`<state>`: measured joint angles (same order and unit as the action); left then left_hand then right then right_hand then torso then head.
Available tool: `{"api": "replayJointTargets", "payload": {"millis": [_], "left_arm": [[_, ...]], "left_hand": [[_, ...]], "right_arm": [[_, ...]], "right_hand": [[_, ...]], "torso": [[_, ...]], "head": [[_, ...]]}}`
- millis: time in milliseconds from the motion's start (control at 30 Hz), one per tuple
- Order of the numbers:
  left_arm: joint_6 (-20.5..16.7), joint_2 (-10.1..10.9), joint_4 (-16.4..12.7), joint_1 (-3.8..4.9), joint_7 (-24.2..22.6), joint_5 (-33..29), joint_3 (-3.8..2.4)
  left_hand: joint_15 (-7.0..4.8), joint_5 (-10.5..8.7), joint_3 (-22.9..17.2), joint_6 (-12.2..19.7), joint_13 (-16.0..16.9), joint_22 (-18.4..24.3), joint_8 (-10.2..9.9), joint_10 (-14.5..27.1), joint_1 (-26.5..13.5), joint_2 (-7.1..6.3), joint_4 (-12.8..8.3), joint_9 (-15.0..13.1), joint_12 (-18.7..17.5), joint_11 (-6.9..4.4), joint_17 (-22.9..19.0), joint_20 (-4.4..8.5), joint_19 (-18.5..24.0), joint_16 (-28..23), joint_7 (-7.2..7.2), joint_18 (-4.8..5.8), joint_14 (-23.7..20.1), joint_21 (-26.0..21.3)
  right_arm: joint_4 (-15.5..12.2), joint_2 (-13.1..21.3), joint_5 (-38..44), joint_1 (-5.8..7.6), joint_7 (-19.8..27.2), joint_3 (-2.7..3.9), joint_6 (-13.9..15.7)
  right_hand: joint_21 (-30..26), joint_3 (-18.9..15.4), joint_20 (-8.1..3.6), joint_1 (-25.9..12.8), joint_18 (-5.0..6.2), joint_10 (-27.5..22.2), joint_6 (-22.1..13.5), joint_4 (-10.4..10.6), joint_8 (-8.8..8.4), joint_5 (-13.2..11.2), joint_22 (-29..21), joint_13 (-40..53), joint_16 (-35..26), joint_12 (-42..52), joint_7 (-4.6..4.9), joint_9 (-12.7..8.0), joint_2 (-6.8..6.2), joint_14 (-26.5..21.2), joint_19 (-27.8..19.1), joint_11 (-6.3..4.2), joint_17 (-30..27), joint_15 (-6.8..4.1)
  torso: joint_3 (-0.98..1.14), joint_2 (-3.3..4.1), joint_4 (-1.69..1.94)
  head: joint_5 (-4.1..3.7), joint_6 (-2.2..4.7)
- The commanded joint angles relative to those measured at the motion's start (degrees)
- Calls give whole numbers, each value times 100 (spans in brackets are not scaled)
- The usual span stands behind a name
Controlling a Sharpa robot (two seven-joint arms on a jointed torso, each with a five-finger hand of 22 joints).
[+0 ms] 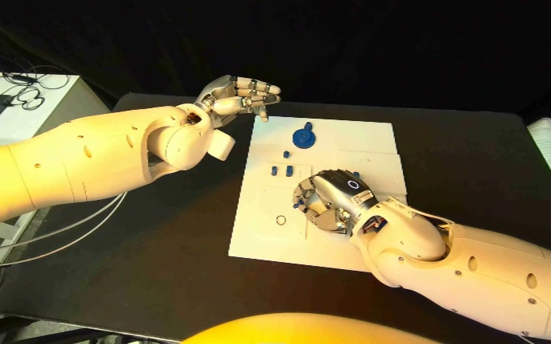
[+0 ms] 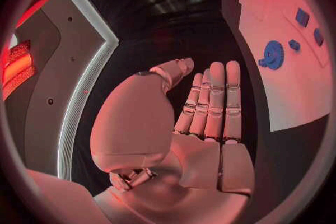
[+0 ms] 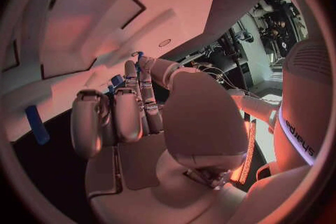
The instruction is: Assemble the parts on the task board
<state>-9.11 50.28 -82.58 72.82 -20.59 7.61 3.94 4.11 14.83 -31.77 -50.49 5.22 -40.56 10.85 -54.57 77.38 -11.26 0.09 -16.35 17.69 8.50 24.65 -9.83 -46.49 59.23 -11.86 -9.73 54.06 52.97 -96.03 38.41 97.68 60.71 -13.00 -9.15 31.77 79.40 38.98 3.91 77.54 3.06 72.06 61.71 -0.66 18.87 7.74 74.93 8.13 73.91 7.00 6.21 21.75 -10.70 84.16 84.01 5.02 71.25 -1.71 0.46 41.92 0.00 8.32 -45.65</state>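
The white task board lies in the middle of the black table. On its far part sit a blue gear and three small blue parts; the left wrist view shows the gear too. My left hand hovers off the board's far left corner, fingers stretched out and holding nothing. My right hand is palm down over the board's middle. A small blue piece shows between its fingertips and thumb. Whether it is held or lies on the board I cannot tell.
A small ring outline marks the board's near left part. Another blue piece lies by the board's edge in the right wrist view. A white cabinet with cables stands off the table's left side.
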Motion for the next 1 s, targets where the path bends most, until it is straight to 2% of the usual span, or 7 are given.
{"api": "replayJointTargets", "payload": {"millis": [33, 400, 533, 1000], "left_arm": [[74, -3, -14, 4, -13, -31, -6], [81, -3, -7, 4, -6, -31, -6], [86, -3, -3, 4, 1, -31, -6], [84, 1, -12, 4, 9, -32, -6]], "left_hand": [[30, 4, 44, -39, -8, 5, 23, 43, -6, 30, 0, 5, 32, 2, -7, -7, -49, -16, 8, -85, -21, -35], [30, 4, 44, -39, -8, 5, 23, 43, -6, 30, 0, 5, 32, 2, -7, -7, -49, -16, 8, -85, -21, -35], [30, 4, 44, -39, -8, 5, 23, 43, -6, 30, 0, 5, 32, 2, -7, -7, -49, -16, 8, -85, -21, -35], [30, 4, 44, -39, -8, 5, 23, 43, -6, 30, 0, 5, 32, 2, -7, -7, -49, -16, 8, -85, -21, -35]], "right_arm": [[13, -7, 194, -8, -207, -6, -18], [-42, 21, 254, -9, -217, -5, 399], [-55, 32, 257, -9, -216, -4, 436], [-50, 3, 275, -8, -244, -4, -295]], "right_hand": [[34, 15, -20, -6, -46, 277, 6, -47, 20, 40, 509, 11, 13, 6, 43, -5, 67, 256, 153, -256, 4, -37], [58, 23, -19, -6, -51, 283, 7, -56, 22, 43, 533, 15, 28, 3, 40, 1, 69, 259, 163, -258, 18, -38], [57, 28, -20, -4, -51, 287, 7, -62, 22, 45, 533, 17, 30, 1, 39, 4, 70, 259, 162, -260, 17, -38], [57, 30, -20, -7, -50, 288, 7, -66, 22, 45, 533, 19, 32, -1, 39, 7, 69, 260, 161, -259, 18, -39]], "torso": [[4, 0, -1], [12, -1, -4], [9, -3, -6], [-2, -1, 3]], "head": [[-1, -7], [2, -4], [2, -4], [0, -35]]}}
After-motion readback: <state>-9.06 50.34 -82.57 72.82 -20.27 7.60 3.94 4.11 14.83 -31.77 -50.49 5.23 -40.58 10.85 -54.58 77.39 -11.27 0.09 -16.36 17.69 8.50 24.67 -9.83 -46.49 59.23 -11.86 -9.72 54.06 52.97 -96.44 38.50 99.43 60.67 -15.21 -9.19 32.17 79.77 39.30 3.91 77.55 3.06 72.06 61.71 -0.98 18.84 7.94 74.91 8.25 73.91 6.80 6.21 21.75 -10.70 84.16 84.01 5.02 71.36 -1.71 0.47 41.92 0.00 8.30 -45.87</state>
